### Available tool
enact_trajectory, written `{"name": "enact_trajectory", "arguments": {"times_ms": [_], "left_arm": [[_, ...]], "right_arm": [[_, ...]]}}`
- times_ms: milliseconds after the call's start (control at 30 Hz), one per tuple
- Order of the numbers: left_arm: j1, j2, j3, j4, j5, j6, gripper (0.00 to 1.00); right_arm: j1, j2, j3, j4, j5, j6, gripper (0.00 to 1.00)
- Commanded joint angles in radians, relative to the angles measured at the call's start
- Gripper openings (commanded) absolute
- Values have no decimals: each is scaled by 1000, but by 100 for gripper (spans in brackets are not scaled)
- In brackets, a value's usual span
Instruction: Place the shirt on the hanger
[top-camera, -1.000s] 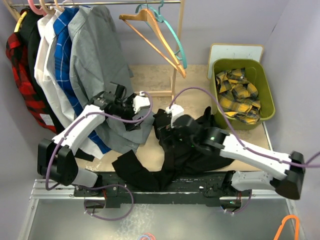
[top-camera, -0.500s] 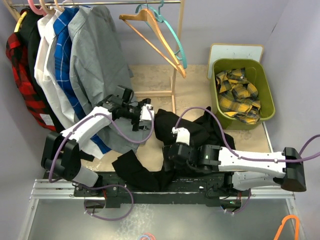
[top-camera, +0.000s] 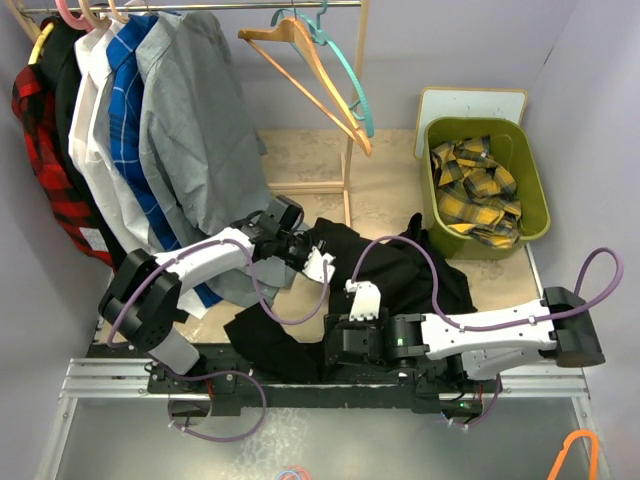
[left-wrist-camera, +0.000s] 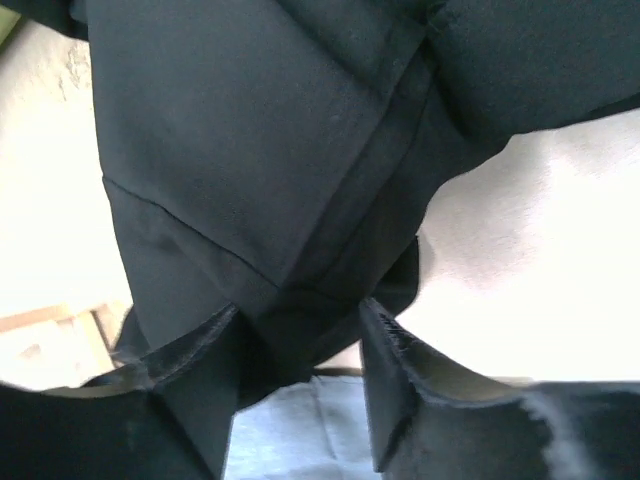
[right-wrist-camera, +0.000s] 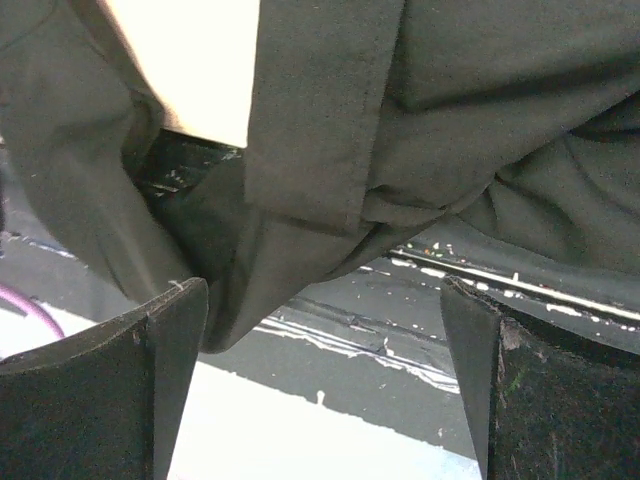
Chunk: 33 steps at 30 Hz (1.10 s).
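The black shirt lies crumpled in the middle of the table, one sleeve trailing to the front left. The teal hanger hangs on the rail at the back, apart from both arms. My left gripper is at the shirt's left edge. In the left wrist view a fold of the shirt sits between its narrowed jaws, with a gap still showing beside the right finger. My right gripper is wide open low at the shirt's front. The shirt's hem hangs just beyond its fingertips.
A wooden hanger hangs beside the teal one. Grey, blue, white and red garments fill the rail's left. A green bin holding a yellow plaid garment stands at the right. The rack's wooden post rises behind the shirt.
My left gripper swung right and down onto the shirt's left edge, and its jaws narrowed. The right arm drew back toward the table's front, staying open.
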<state>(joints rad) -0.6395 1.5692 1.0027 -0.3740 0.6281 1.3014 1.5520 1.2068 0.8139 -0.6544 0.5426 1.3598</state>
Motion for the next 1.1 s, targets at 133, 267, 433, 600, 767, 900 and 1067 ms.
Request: {"name": "enact_trajectory", "arguments": {"times_ms": [133,267,433,600,767,900,1067], "left_arm": [[-23,11,-5,117,-87,10,0],[-20,-43,36,68,-161,-40,0],[44,-79,211,-86,-153,-152,0],[65,-108,280,-147,-150,-186,0],[67,-115,290,-145,-179,-203,0],[69,-122,300,-141,-204,-219,0],[84,-103,306,-85,-252,-254,0]], "right_arm": [[8,-25,8,-61,76,102,96],[8,-111,-43,59,71,-38,99],[8,-109,-21,135,105,-321,100],[14,79,109,48,221,-507,100],[49,193,118,136,331,-694,100],[51,185,81,283,314,-874,100],[51,114,7,450,152,-1105,100]]}}
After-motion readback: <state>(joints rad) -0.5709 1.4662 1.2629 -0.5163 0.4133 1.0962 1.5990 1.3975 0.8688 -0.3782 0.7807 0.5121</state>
